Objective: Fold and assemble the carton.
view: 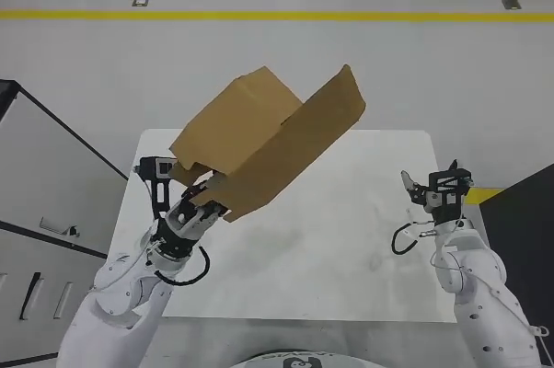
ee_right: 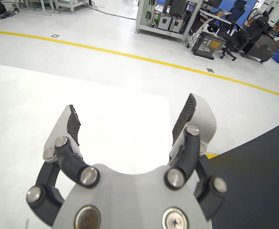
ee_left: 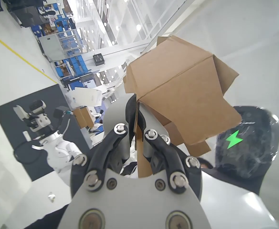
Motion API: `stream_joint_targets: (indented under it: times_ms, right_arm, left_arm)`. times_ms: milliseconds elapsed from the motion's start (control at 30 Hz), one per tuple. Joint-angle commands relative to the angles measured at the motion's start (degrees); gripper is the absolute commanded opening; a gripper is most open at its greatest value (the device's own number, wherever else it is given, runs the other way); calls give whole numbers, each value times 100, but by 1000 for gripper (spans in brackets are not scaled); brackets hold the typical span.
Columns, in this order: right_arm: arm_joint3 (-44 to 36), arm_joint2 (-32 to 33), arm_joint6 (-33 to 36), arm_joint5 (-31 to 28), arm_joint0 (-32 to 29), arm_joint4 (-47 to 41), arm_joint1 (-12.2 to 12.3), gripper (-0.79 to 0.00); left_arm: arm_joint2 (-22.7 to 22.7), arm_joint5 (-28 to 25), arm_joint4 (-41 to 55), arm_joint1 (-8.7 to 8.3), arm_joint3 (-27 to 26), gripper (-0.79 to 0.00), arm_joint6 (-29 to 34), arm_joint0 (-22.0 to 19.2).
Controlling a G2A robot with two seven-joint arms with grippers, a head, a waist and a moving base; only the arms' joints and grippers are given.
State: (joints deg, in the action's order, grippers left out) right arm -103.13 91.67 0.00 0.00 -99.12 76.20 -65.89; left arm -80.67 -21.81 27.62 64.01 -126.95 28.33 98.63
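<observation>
While the left gripper (view: 201, 193) is closed on a lower edge of the carton (view: 259, 138), this brown cardboard carton hangs tilted in the air above the rear left part of the table (view: 351, 248), and no part of it seems to touch the surface. From the left wrist view the board sits between the two pads (ee_left: 130, 115), pinched narrow on one single wall or flap. I judge the carton to be light and dry, not slippery, stiff across each panel but weak along the creases. It will probably turn and sag around this one pinch, and a hard squeeze can dent the edge. It looks half formed: a box-shaped body is on the far side and one long panel stands out toward the right. As a container it shows only its outer faces, so I cannot tell what is inside, if anything. A good second hold would be the free edge of the long panel, close to a crease. Far to the right, at the table's right edge and well apart from the carton, the right gripper (view: 433, 189) is spread wide and holds nothing
</observation>
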Motion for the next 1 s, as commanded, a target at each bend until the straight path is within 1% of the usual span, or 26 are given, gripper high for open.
stream_joint_targets:
  times_ms: [0, 133, 267, 333, 600, 700, 900, 967]
  right_arm:
    - [0, 0, 0, 0, 0, 0, 0, 0]
    - [0, 0, 0, 0, 0, 0, 0, 0]
    - [0, 0, 0, 0, 0, 0, 0, 0]
    - [0, 0, 0, 0, 0, 0, 0, 0]
    - [0, 0, 0, 0, 0, 0, 0, 0]
    - [0, 0, 0, 0, 0, 0, 0, 0]
    - [0, 0, 0, 0, 0, 0, 0, 0]
    - [0, 0, 0, 0, 0, 0, 0, 0]
  left_arm:
    - [-54, -289, -664, -5, 70, -785, 82, -67]
    - [-114, -800, -1880, -12, 191, -785, 188, -205]
    - [-66, -1354, -2777, -11, 252, -785, 235, -334]
    - [1, -1582, -2989, 6, 289, -785, 25, -364]
    - [9, -1616, -3039, 10, 299, -785, -17, -370]
    - [19, -1708, -3563, 3, 282, -785, 92, -492]
    - [301, -2076, -4558, 35, 405, -785, -50, -942]
    - [371, -2277, -4976, 33, 493, -785, 57, -1172]
